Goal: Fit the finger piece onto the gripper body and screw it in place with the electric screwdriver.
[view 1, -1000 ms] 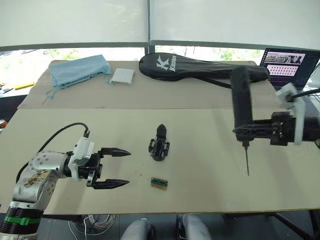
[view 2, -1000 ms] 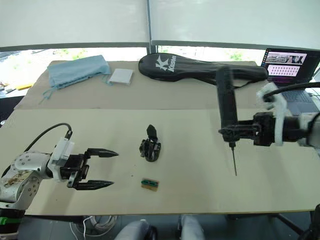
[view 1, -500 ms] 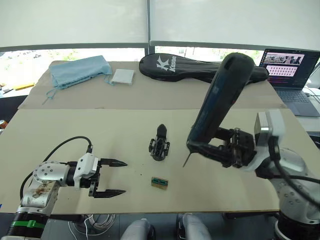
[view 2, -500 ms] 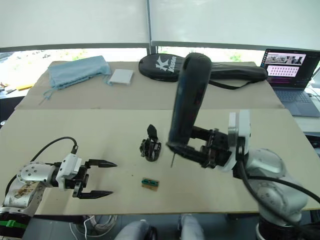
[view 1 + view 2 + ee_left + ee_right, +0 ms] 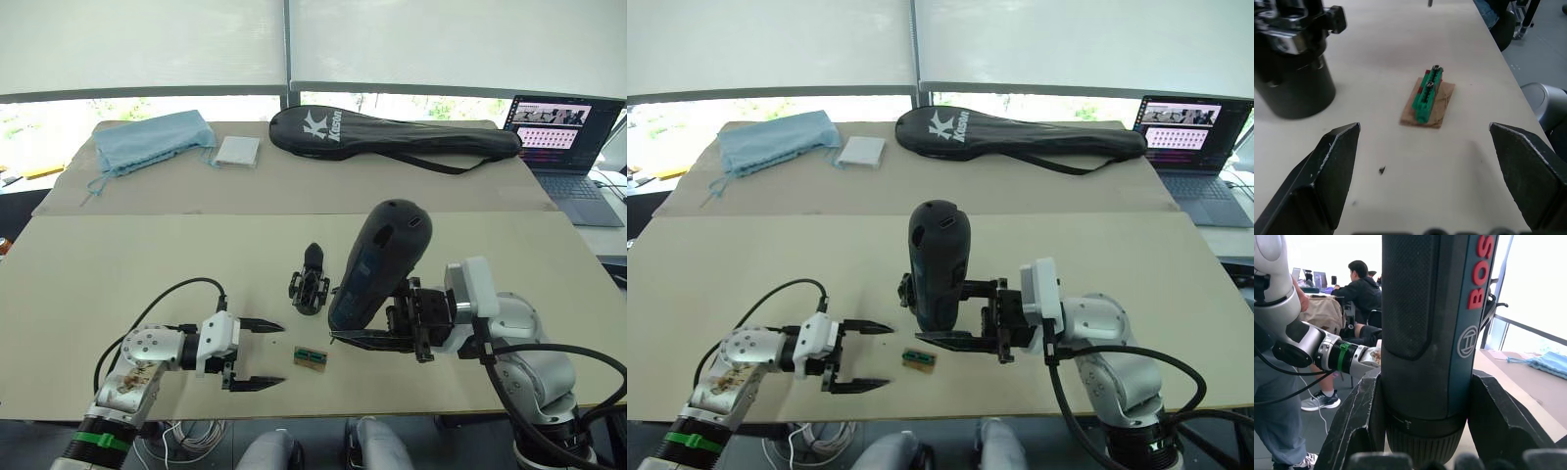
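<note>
The right pincer (image 5: 364, 338) is clamping the electric screwdriver (image 5: 377, 262) around its lower barrel, both black fingers pressed against the tool, and is holding it upright but tilted just to the 3 o'clock side of the gripper body (image 5: 311, 282). The bit is hidden behind the tool, so where its tip is aiming cannot be told. The left pincer (image 5: 257, 354) is lying low over the worktop (image 5: 108, 274) with its fingers spread wide and nothing between them, pointing at a small green-and-tan block (image 5: 311, 358) at 6 o'clock of the gripper body.

By my judgement the work is sitting in the approach before the screwing: the tool is in hand, but no loose finger piece can be made out, so whether the fitting is done is unclear. The next move is probably calling for bringing the screwdriver towards the green-and-tan block while the left pincer closes in on that block.

The screwdriver is a thick, matte black cylinder with a rounded top, a textured grip panel and red lettering. The gripper body is a small black mechanism with one pointed finger rising from it. The block is carrying green ridged plastic on a tan base, with what may be small screw heads along it. The worktop is smooth, pale beige.
</note>
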`<move>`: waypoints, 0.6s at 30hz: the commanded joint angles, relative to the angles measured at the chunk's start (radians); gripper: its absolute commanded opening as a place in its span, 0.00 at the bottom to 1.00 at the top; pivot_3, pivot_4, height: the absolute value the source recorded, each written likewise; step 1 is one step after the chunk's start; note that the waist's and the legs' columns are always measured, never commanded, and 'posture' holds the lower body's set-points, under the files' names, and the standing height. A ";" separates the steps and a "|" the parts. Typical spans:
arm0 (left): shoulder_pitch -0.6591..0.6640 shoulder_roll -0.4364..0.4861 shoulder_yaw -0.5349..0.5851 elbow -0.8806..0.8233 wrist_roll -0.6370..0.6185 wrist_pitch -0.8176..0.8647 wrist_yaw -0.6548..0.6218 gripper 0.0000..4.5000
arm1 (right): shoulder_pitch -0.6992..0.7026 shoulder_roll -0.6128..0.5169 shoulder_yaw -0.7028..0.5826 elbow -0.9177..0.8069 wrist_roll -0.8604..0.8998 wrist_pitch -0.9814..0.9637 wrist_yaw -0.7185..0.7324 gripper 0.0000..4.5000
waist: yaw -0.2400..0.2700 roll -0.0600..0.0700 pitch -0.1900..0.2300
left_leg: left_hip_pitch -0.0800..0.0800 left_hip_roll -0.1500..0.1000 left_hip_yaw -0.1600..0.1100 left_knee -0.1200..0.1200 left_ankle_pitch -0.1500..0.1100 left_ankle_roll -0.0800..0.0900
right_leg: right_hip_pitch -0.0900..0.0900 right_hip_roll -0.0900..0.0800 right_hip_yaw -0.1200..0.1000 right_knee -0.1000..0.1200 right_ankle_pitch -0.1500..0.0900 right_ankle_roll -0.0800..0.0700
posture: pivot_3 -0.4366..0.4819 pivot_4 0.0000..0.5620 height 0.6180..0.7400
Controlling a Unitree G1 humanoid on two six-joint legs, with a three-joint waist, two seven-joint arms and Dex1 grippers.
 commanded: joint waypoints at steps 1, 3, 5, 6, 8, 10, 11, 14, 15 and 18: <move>-0.029 -0.019 -0.031 0.009 0.013 -0.026 0.008 1.00 | 0.005 -0.018 0.011 -0.023 0.003 -0.059 0.014 0.42 | 0.001 0.000 0.000 | 0.000 0.000 0.000 0.000 0.000 0.000 | 0.000 0.000 0.000 0.000 0.000 0.000 | 0.48 0.27 1.00; -0.038 -0.035 -0.050 0.025 0.021 -0.033 0.013 1.00 | 0.013 -0.024 0.025 -0.028 -0.003 -0.071 0.015 0.42 | 0.003 0.000 0.000 | 0.000 0.000 0.000 0.000 0.000 0.000 | 0.000 -0.001 0.000 0.000 0.000 0.000 | 0.48 0.27 1.00; -0.037 -0.050 -0.068 0.024 0.028 -0.034 0.021 1.00 | 0.016 -0.028 0.037 -0.029 -0.006 -0.079 0.011 0.42 | 0.002 0.000 0.000 | 0.000 0.000 0.000 0.000 0.000 0.001 | 0.000 -0.001 0.000 0.000 0.000 0.000 | 0.48 0.27 1.00; -0.035 -0.057 -0.075 0.024 0.033 -0.036 0.027 1.00 | 0.016 -0.029 0.042 -0.028 -0.005 -0.077 0.007 0.42 | 0.002 0.000 0.000 | 0.000 0.000 0.000 0.000 -0.001 0.001 | 0.000 -0.001 0.000 0.000 0.000 0.000 | 0.48 0.27 1.00; -0.033 -0.068 -0.087 0.028 0.046 -0.041 0.043 1.00 | 0.011 -0.030 0.051 -0.024 -0.006 -0.074 0.001 0.42 | 0.002 0.000 0.000 | 0.000 0.000 0.000 0.000 -0.001 0.002 | 0.000 -0.001 0.000 0.000 0.000 0.000 | 0.48 0.27 1.00; -0.034 -0.079 -0.100 0.032 0.058 -0.043 0.057 1.00 | 0.000 -0.027 0.063 -0.016 -0.006 -0.070 -0.005 0.42 | 0.002 0.000 0.000 | 0.000 0.000 0.000 0.000 -0.001 0.002 | 0.000 -0.001 0.000 0.000 0.000 0.000 | 0.48 0.27 1.00; -0.036 -0.084 -0.106 0.034 0.064 -0.043 0.063 1.00 | -0.007 -0.024 0.070 -0.009 -0.010 -0.071 -0.008 0.42 | 0.003 0.000 0.000 | 0.000 0.000 0.000 0.000 -0.001 0.002 | 0.000 -0.002 0.000 0.000 0.000 0.000 | 0.48 0.27 1.00; -0.042 -0.094 -0.119 0.038 0.077 -0.043 0.074 1.00 | -0.019 -0.020 0.084 0.007 -0.017 -0.078 -0.012 0.42 | 0.006 -0.001 -0.001 | 0.000 0.000 0.000 0.001 -0.001 0.002 | 0.000 -0.003 0.000 0.000 0.000 0.000 | 0.48 0.27 1.00; -0.042 -0.094 -0.123 0.038 0.081 -0.045 0.078 1.00 | -0.018 -0.021 0.085 0.008 -0.017 -0.080 -0.013 0.42 | 0.007 -0.001 -0.001 | 0.000 -0.001 0.000 0.001 -0.001 0.003 | 0.000 -0.003 0.000 0.001 0.000 0.000 | 0.48 0.27 1.00; -0.054 -0.121 -0.147 0.064 0.094 -0.050 0.089 1.00 | -0.023 -0.013 0.097 0.029 -0.031 -0.097 -0.013 0.42 | 0.010 0.000 -0.001 | 0.000 -0.001 0.000 0.001 -0.002 0.003 | 0.001 -0.004 -0.001 0.001 0.000 0.000 | 0.48 0.27 1.00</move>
